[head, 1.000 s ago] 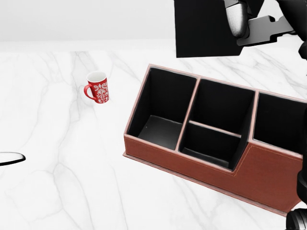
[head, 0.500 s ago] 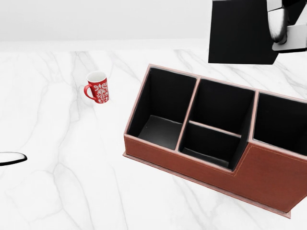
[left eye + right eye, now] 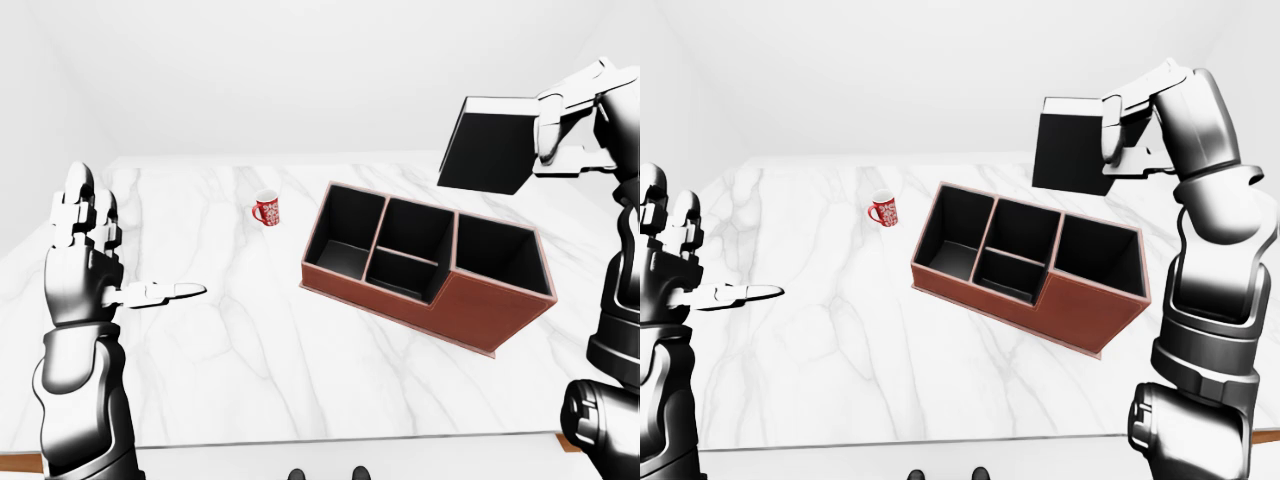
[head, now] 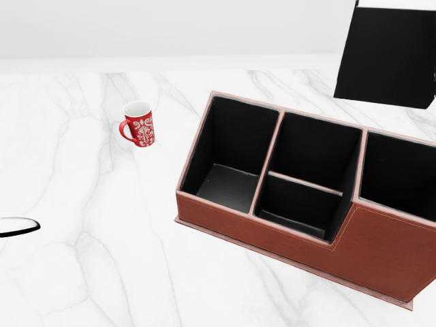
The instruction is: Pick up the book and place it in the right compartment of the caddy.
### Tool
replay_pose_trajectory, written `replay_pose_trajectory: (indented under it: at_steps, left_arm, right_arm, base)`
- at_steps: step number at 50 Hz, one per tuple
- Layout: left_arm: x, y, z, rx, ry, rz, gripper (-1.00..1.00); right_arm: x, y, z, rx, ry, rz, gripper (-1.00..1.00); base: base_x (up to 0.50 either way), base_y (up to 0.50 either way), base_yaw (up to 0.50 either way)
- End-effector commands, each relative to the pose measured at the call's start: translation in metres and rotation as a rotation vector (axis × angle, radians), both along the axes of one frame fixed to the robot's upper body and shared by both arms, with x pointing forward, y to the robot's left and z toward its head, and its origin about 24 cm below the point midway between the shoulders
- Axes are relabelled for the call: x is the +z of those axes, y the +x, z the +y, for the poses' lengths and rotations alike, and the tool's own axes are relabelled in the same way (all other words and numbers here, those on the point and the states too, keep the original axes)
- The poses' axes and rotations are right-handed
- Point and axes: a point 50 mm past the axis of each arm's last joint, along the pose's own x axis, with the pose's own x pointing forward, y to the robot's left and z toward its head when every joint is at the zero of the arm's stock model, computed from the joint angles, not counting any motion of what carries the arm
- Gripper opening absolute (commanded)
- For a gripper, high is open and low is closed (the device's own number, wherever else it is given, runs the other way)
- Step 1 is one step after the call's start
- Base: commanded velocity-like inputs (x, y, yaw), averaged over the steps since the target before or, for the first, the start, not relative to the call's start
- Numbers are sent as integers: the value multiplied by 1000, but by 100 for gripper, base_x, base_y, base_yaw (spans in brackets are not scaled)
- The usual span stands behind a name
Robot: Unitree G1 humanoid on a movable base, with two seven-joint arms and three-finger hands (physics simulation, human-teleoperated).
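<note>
carry step in hand: right hand (image 3: 1120, 135) grips the book (image 3: 1070, 148) aloft, over the caddy (image 3: 1030, 262) near the counter's (image 3: 820, 340) far right edge. next, judged: lower into right compartment (image 3: 1097, 262). left hand (image 3: 85, 260) wide, empty.

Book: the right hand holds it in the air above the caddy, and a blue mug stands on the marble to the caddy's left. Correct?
Not quite: the mug is red with a white pattern, as the head view shows. The rest holds: the right hand grips the book above the caddy.
</note>
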Motion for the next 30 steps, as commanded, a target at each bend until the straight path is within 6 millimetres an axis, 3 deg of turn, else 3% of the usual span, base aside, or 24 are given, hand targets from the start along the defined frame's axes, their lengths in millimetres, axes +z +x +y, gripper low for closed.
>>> replay_pose_trajectory:
  at_steps: [1, 30]
  left_arm:
    - [-2, 1, 0, 0, -1, 7, 100]
    - [-3, 2, -1, -2, -1, 14, 100]
  right_arm:
    - [3, -8, -21, -104, 19, -40, -100]
    - [-18, -12, -47, -177, 93, 17, -100]
  base:
    - [0, 0, 0]
    - [0, 0, 0]
